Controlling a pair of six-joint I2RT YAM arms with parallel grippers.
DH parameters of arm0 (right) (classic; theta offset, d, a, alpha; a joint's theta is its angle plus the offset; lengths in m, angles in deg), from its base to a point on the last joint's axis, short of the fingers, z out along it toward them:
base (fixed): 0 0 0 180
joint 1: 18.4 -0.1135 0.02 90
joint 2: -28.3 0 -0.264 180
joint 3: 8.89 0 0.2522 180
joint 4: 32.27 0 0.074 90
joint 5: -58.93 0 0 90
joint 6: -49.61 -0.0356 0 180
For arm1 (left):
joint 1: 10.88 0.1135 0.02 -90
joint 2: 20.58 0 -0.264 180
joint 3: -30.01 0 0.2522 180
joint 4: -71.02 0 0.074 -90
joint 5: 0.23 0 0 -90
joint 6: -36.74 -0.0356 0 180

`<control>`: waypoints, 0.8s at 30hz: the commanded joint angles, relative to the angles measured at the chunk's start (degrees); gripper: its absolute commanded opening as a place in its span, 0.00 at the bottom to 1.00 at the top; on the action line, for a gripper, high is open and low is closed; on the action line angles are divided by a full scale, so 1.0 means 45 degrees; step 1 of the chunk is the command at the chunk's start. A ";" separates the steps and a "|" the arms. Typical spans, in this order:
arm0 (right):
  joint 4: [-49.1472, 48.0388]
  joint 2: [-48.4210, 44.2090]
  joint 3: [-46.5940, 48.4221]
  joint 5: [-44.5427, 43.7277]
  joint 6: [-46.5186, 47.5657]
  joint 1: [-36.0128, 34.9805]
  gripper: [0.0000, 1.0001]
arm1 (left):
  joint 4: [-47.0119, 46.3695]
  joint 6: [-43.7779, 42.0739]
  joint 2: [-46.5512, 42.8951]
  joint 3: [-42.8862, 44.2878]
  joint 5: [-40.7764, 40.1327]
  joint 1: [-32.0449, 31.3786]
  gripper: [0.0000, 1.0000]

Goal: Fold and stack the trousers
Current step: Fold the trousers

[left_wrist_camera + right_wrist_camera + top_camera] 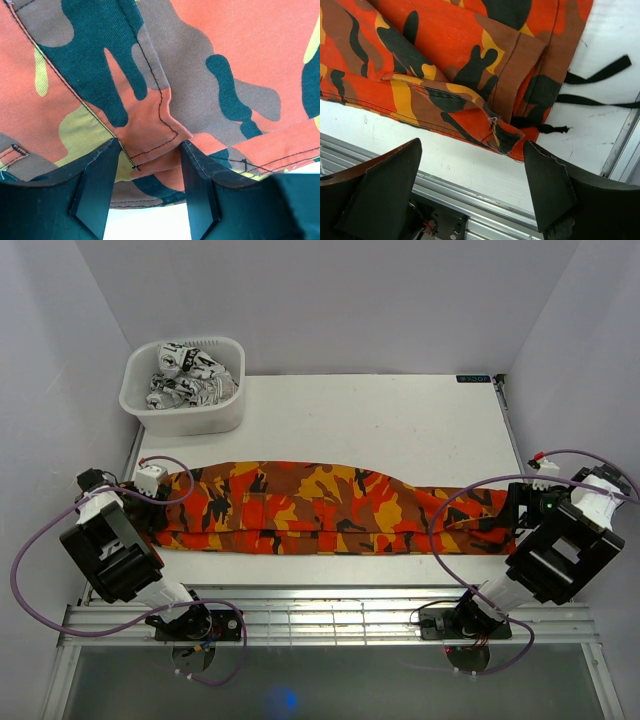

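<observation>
Trousers [320,508]: laid out long across the middle of the white desk [380,420], running left to right, almost edge to edge. They look doubled lengthwise, with the layered edges along the near side. They lie flat, bulging slightly toward the back around mid-length.

Left hand [149,145]: at the left end of the trousers, low over the cloth. Fingers [95,185] are partly spread. The near edge of the cloth, with its dark stitching, runs between the tips (bare desk shows in the gap closer to the camera). A small pucker sits just beyond the tips. No clamp on the cloth shows.

Right hand [471,145]: at the right end, just above the near corner of the leg hem. Fingers spread wide, nothing between them, clear of the cloth. Black ties [600,75] trail from the hem onto the bare desk toward the right edge.

Back left corner: a white basket [185,415] holds a crumpled black-and-white patterned cloth [190,375], well apart from the trousers.
</observation>
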 commanded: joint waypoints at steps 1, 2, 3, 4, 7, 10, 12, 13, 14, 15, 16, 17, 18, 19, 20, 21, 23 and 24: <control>0.0164 -0.0288 0.0327 0.0566 0.1593 -0.0185 0.87 | 0.0608 -0.0237 -0.0270 0.0321 0.0041 0.0010 0.62; 0.0356 -0.0131 0.0483 0.0546 0.2080 -0.0204 0.86 | 0.0667 -0.0256 -0.0250 0.0379 0.0080 0.0010 0.62; 0.0493 0.0102 0.0832 0.0429 0.2994 -0.0281 0.86 | 0.0725 -0.0314 -0.0250 0.0399 0.0119 0.0010 0.62; 0.0495 0.0279 0.0990 0.0177 0.3273 -0.0321 0.86 | 0.0765 -0.0315 -0.0269 0.0399 0.0139 0.0010 0.62; 0.0475 0.0924 0.1362 -0.0138 0.4230 -0.0633 0.86 | 0.0980 -0.0296 -0.0270 0.0438 0.0295 0.0010 0.62; 0.0961 0.1295 0.1616 -0.0197 0.5438 -0.1062 0.81 | 0.1175 -0.0218 -0.0211 0.0536 0.0373 0.0010 0.62; 0.1488 0.1296 0.1695 -0.0352 0.5950 -0.1413 0.78 | 0.1272 -0.0198 -0.0211 0.0594 0.0335 0.0029 0.62; 0.1665 0.1238 0.1772 -0.0411 0.6513 -0.1473 0.78 | 0.1370 -0.0198 -0.0211 0.0633 0.0334 0.0048 0.62; 0.1802 0.1218 0.1812 -0.0489 0.6789 -0.1648 0.75 | 0.1467 -0.0217 -0.0192 0.0691 0.0431 0.0029 0.62; 0.1881 0.1160 0.1793 -0.0760 0.6985 -0.1727 0.73 | 0.1681 -0.0275 -0.0172 0.0769 0.0587 0.0029 0.62; 0.1882 0.1043 0.1773 -0.0879 0.7181 -0.1824 0.69 | 0.2456 -0.0624 -0.0153 0.1099 0.0898 0.0087 0.62; 0.1843 0.0946 0.1677 -0.1016 0.7608 -0.1883 0.59 | 0.2909 -0.0821 -0.0210 0.1296 0.1287 0.0107 0.62; 0.1746 0.0829 0.1618 -0.1288 0.7767 -0.2000 0.53 | 0.3397 -0.1113 -0.0404 0.1510 0.2219 0.0165 0.62; 0.1513 0.0595 0.1540 -0.1426 0.7923 -0.2059 0.47 | 0.3827 -0.1406 -0.0542 0.1938 0.2615 0.0224 0.63; 0.1452 0.0477 0.1500 -0.1543 0.8079 -0.2098 0.37 | 0.4586 -0.1853 -0.0698 0.2155 0.2948 0.0244 0.63; 0.1317 0.0341 0.1480 -0.1718 0.8352 -0.2137 0.08 | 0.4999 -0.2206 -0.0835 0.2370 0.3261 0.0244 0.63; 0.0888 -0.0070 0.1500 -0.1798 0.8529 -0.2138 0.08 | 0.6522 -0.3452 -0.1245 0.2896 0.3985 0.0244 0.61; 0.0808 -0.0206 0.1577 -0.1779 0.8724 -0.2157 0.08 | 0.6971 -0.4890 -0.1420 0.2957 0.4083 0.0244 0.60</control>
